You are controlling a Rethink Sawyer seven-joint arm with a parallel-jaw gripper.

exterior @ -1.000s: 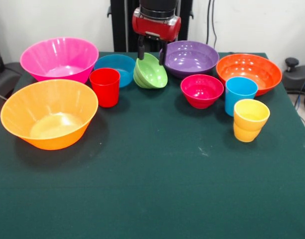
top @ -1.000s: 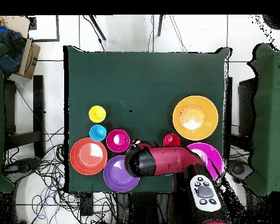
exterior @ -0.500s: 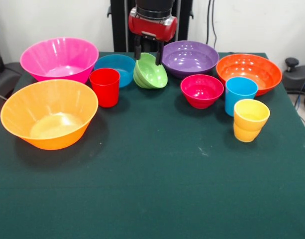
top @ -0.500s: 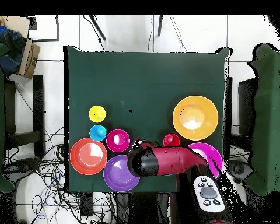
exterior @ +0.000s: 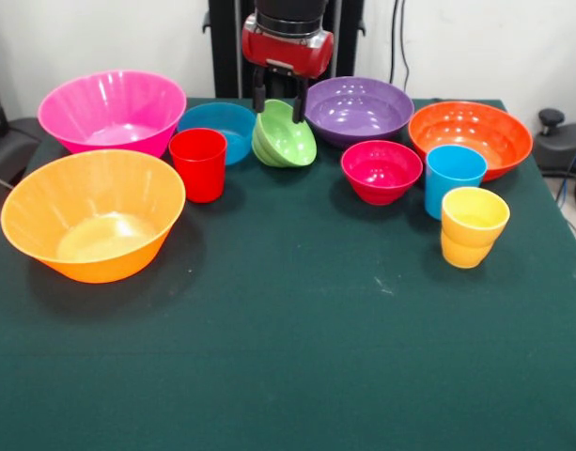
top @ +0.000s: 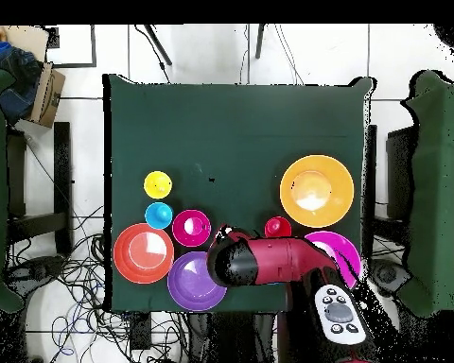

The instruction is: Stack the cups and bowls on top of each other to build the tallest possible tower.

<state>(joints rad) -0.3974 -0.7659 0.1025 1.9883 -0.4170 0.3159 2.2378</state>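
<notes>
In the overhead view the arm (top: 269,262) is covering the green bowl and the blue bowl entirely. From the front, the gripper (exterior: 277,101) is hanging at the far edge of the table, its fingers spread and gripping nothing, one on each side of the far rim of the green bowl (exterior: 284,135). That bowl is lying tilted, leaning just beside the blue bowl (exterior: 219,129), left of the purple bowl (exterior: 359,109).

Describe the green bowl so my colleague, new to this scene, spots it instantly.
In the front view, look below the gripper, between the small blue bowl and the purple bowl. The green bowl sits there, the only bowl tilted on its side.
</notes>
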